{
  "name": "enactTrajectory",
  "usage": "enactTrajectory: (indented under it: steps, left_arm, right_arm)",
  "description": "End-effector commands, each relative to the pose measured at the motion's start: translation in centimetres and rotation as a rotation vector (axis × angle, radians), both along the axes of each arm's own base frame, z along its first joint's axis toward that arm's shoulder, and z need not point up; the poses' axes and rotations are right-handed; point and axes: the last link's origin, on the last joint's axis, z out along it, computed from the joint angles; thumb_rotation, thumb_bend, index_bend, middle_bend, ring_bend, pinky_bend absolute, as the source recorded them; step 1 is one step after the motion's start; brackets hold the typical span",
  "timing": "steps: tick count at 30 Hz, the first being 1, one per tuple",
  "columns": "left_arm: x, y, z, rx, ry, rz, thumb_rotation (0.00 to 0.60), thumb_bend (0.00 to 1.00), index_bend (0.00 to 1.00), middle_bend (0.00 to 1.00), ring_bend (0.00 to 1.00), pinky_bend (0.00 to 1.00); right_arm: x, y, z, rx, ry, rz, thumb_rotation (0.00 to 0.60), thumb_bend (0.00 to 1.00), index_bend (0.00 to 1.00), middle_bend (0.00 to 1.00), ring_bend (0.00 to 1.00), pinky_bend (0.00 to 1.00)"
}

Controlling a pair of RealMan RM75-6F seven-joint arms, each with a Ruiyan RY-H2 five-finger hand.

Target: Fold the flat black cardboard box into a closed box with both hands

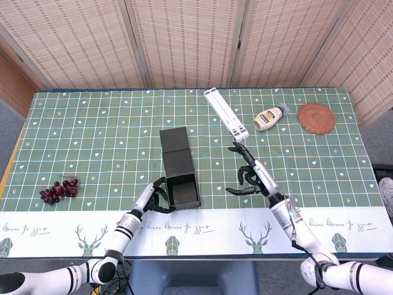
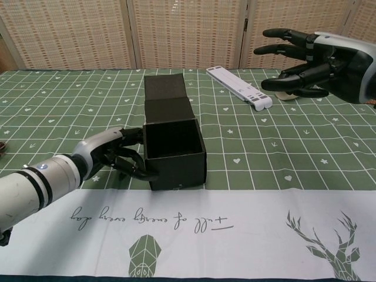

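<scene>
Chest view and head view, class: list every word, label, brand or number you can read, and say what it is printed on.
Cursive script on the tablecloth's white border: a few handwritten-style words, upside down in the chest view, not legible.
Label on the squeeze bottle: too small and blurred to read.
Black box: no text visible.
White stand: no text visible.
</scene>
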Motion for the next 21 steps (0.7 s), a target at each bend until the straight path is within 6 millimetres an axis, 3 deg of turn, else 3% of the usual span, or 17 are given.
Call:
enactTrajectory:
  steps: [1, 8, 13, 21]
  left_arm:
    - [0.0, 0.0, 0.1, 0.004, -0.008, 0.001, 0.6, 0.07, 0.28, 0.34, 0.5, 0.76]
    - [0.0, 0.1, 1.3, 0.033, -0.015, -0.032, 0.6, 0.07, 0.29, 0.35, 0.5, 0.76]
    - [0.1, -0.4, 3.4, 0.05, -0.012, -0.096, 0.6, 0.07, 0.29, 0.35, 0.5, 0.76]
    - [0.8, -1.9, 6.0, 0.039, -0.028, -0.178, 0.6, 0.07, 0.3, 0.36, 0.5, 0.76]
  right_arm:
    - [-0.1, 0.0, -0.1, 0.004, 0.005, -0.003, 0.6, 0.07, 0.0, 0.11, 0.71, 1.0]
    - [-0.5, -0.4, -0.9, 0.021, 0.038, -0.017, 0.6, 0.15, 0.0, 0.14, 0.71, 1.0]
    - [-0.5, -1.9, -1.8, 0.045, 0.086, -0.041, 0.6, 0.17, 0.0, 0.15, 0.71, 1.0]
    - [0.9, -3.8, -4.3, 0.074, 0.129, -0.06, 0.6, 0.17, 0.0, 0.15, 0.71, 1.0]
